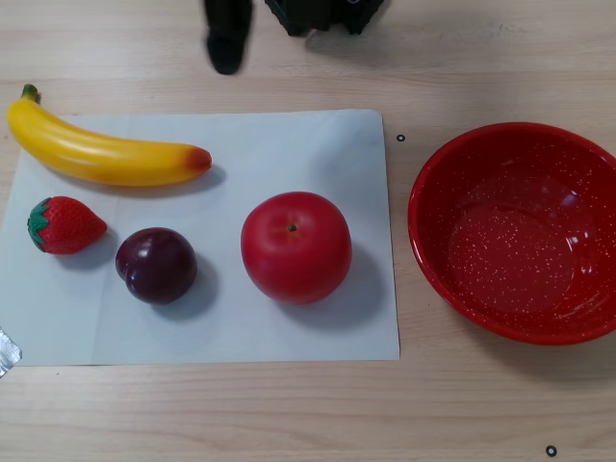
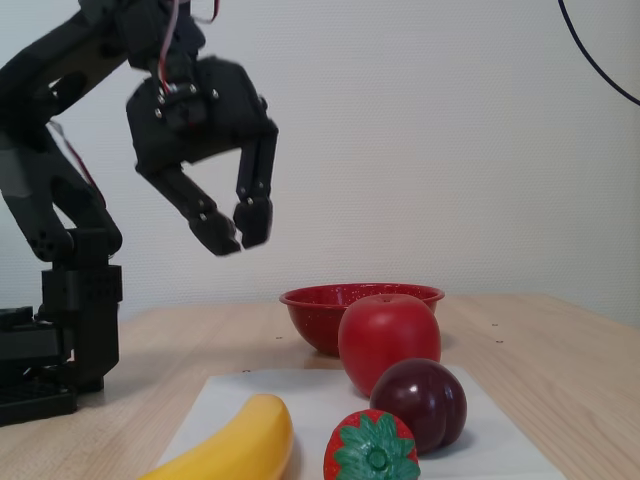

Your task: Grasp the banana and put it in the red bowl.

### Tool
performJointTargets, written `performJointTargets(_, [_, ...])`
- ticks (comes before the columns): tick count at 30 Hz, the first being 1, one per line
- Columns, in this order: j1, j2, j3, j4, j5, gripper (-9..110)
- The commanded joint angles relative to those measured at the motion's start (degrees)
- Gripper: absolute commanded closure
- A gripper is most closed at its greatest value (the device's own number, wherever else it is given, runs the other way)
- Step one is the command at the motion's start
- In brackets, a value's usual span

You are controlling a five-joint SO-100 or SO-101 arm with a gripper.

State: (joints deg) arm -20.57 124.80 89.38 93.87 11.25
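Note:
The yellow banana lies on a white sheet at the upper left of the other view, green stem at the left, reddish tip at the right. In the fixed view the banana lies at the bottom front. The red speckled bowl stands empty on the table right of the sheet; the fixed view shows it behind the apple. My black gripper hangs high above the table, nearly closed and empty, well clear of the banana. In the other view only a dark finger tip shows at the top edge.
A red apple, a dark plum and a strawberry lie on the white sheet below the banana. The arm base stands at the left of the fixed view. Bare wood table surrounds the sheet.

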Motion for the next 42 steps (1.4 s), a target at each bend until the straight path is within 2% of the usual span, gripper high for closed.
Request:
performJointTargets(1, [-2.72,-1.85,-8.61,2.37,2.64,101])
performJointTargets(13, [-20.48,-11.25,-16.44,7.38,13.71,101])
performJointTargets(24, [-24.08,-23.82,-23.38,7.21,15.12,100])
performJointTargets(42, [-24.17,-31.2,-15.47,-11.43,15.91,71])
